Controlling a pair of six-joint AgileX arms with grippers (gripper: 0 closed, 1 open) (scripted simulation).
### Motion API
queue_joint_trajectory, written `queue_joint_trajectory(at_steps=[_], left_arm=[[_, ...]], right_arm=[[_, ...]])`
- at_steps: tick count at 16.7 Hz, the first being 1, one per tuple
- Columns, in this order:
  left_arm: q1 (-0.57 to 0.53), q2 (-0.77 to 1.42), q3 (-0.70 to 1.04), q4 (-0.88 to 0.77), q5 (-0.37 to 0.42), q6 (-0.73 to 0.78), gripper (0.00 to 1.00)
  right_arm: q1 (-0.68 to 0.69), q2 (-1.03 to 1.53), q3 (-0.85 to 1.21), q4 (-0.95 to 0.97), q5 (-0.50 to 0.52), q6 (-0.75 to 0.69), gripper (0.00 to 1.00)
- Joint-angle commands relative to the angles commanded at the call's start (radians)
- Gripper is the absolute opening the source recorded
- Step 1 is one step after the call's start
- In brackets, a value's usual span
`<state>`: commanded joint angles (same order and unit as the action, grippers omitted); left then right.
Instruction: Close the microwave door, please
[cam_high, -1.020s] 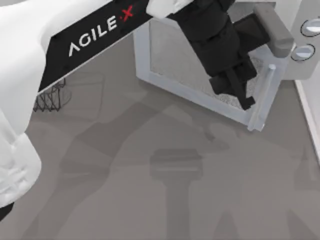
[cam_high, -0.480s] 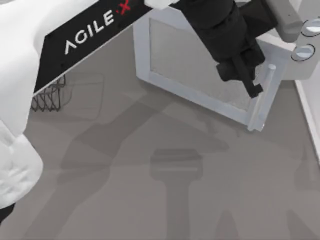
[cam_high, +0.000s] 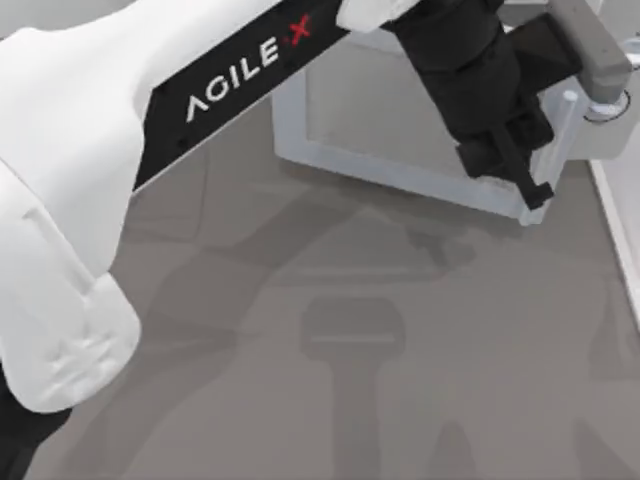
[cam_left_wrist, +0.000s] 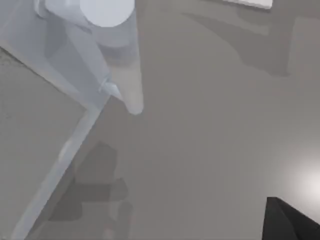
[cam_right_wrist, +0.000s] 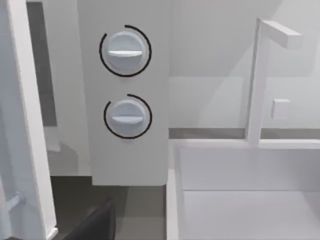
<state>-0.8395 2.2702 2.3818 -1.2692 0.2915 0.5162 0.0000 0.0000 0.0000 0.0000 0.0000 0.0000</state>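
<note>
Top view: the left arm is stretched across the bench (cam_high: 300, 400) toward the far right, and its dark left hand (cam_high: 528, 186) is set against the outer face of the microwave door (cam_high: 400, 120), right by the handle (cam_high: 560, 140). That placement appears chosen for leverage: the handle is on the door's free edge, farthest from the hinge, so a push there swings the panel most readily. Whether the left hand's fingers are spread or pressed together cannot be told; nothing is seen to be pinched, and a flat push is judged to be all that the step requires.

The door stands partly open, angled out over the bench from the microwave (cam_high: 615, 130) at the far right edge, with its grey window turned up toward the camera. The two knobs (cam_high: 605, 100) are glimpsed just beyond the handle, so the free edge is judged to be near the front panel, though the door is not yet shut.

From the left wrist view, the handle's end (cam_left_wrist: 107, 10) and the door frame (cam_left_wrist: 65, 150) are seen close under the camera, which fits a hand placed right by the bar.

From the right wrist view, the knob panel (cam_right_wrist: 125, 80) and the door's edge (cam_right_wrist: 30, 125) are faced squarely; the right arm appears to be parked off to the side, kept clear of the swing.
</note>
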Motion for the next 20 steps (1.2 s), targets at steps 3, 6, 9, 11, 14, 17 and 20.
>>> queue_joint_trajectory(at_steps=[3,6,9,11,14,17,20], left_arm=[[0.004,-0.008,0.024,0.013,-0.008,0.002,0.0],[0.005,-0.008,0.02,0.012,-0.007,0.003,0.0],[-0.01,0.001,0.029,0.004,-0.012,0.001,0.0],[-0.017,0.019,0.051,-0.01,-0.016,-0.004,0.0],[-0.021,0.065,0.12,-0.042,-0.017,-0.012,0.0],[-0.025,0.105,0.204,-0.069,-0.018,-0.021,0.0],[-0.024,0.119,0.248,-0.08,-0.018,-0.025,0.0]], right_arm=[[0.0,0.0,0.0,0.0,0.0,0.0,1.0],[0.0,0.0,0.0,0.0,0.0,0.0,1.0],[0.0,0.0,0.0,0.0,0.0,0.0,1.0],[0.0,0.0,0.0,0.0,0.0,0.0,1.0],[0.0,0.0,0.0,0.0,0.0,0.0,1.0],[0.0,0.0,0.0,0.0,0.0,0.0,1.0],[0.0,0.0,0.0,0.0,0.0,0.0,1.0]])
